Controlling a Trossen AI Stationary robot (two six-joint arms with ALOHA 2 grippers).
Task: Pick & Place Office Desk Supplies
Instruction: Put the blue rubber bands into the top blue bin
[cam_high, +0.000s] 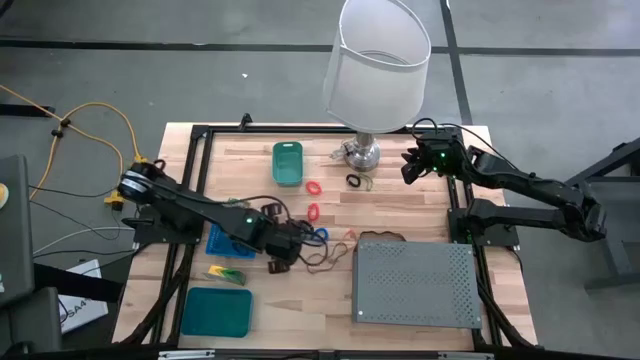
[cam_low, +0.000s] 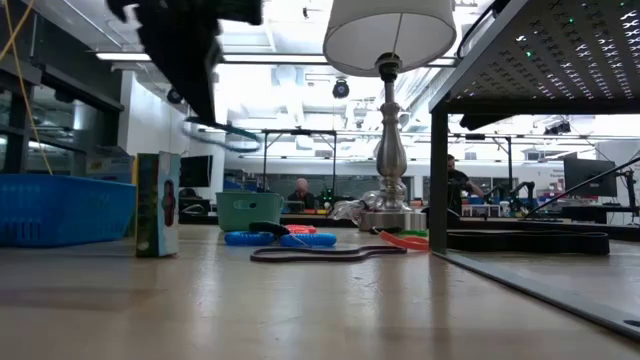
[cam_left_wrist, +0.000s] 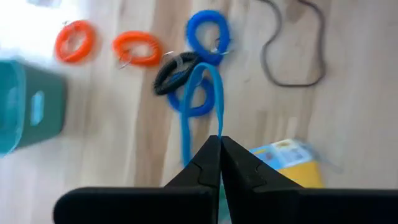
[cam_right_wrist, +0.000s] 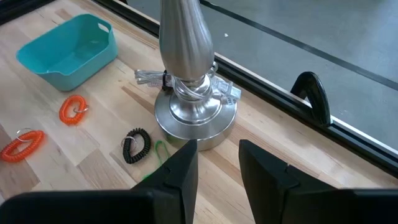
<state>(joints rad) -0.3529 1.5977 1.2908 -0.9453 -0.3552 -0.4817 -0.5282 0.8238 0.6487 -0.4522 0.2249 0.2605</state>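
Observation:
My left gripper (cam_high: 298, 243) (cam_left_wrist: 219, 138) hovers over the middle of the table, shut on a thin blue band (cam_left_wrist: 208, 93). Below it lie two blue coils (cam_left_wrist: 208, 34), a black coil (cam_left_wrist: 177, 71), two orange coils (cam_left_wrist: 138, 48) and a dark band loop (cam_left_wrist: 292, 56). Yellow-and-green blocks (cam_high: 228, 272) lie near the left edge. My right gripper (cam_high: 410, 165) (cam_right_wrist: 217, 149) is open and waits beside the lamp base (cam_right_wrist: 196, 115). A black coil (cam_right_wrist: 137, 146) and an orange coil (cam_right_wrist: 73, 109) lie on the wood near it. My left gripper pinches the blue band by one end of its loop (cam_left_wrist: 216, 127) between its two fingertips. In the low view the band (cam_low: 225, 132) stands out from the fingers, lifted clear of the table.
A small teal bin (cam_high: 287, 162) stands at the far side, and a blue tray (cam_high: 222, 243) and a teal tray (cam_high: 215, 310) near the left edge. The grey perforated box (cam_high: 415, 283) fills the near right. The lamp shade (cam_high: 377, 62) overhangs the far middle.

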